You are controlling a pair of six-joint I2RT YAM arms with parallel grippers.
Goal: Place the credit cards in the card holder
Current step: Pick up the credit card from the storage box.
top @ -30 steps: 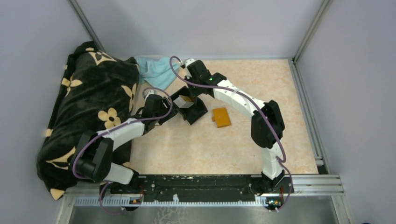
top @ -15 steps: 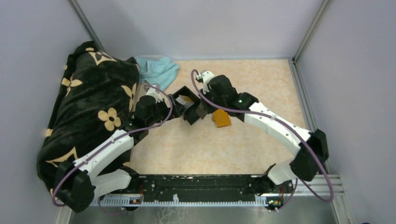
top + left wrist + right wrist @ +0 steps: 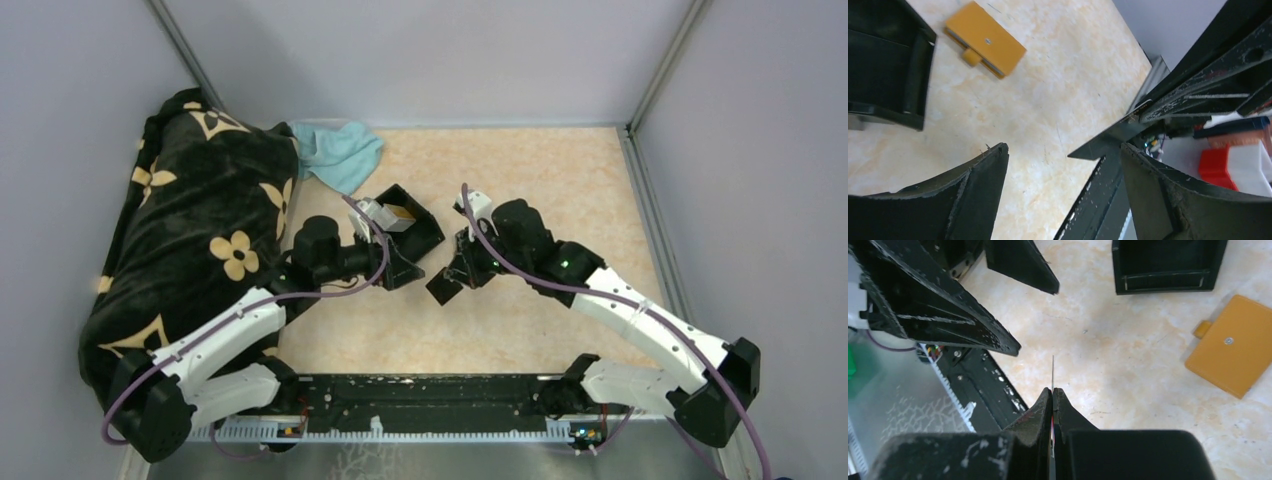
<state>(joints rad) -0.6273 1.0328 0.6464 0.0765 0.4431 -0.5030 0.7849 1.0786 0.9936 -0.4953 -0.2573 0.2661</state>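
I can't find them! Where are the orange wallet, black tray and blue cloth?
orange wallet (image 3: 1233,354): right wrist view, its middle.
black tray (image 3: 1166,282): right wrist view, near wall.
blue cloth (image 3: 340,152): top view, its middle.

Bright, even, diffuse light; soft faint shadows; overhead view sharp; wrist views' nearest edges slightly blurred

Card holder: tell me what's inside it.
Nothing inside shows: the card holder lies folded shut on the table, so its own cover hides whatever it holds.
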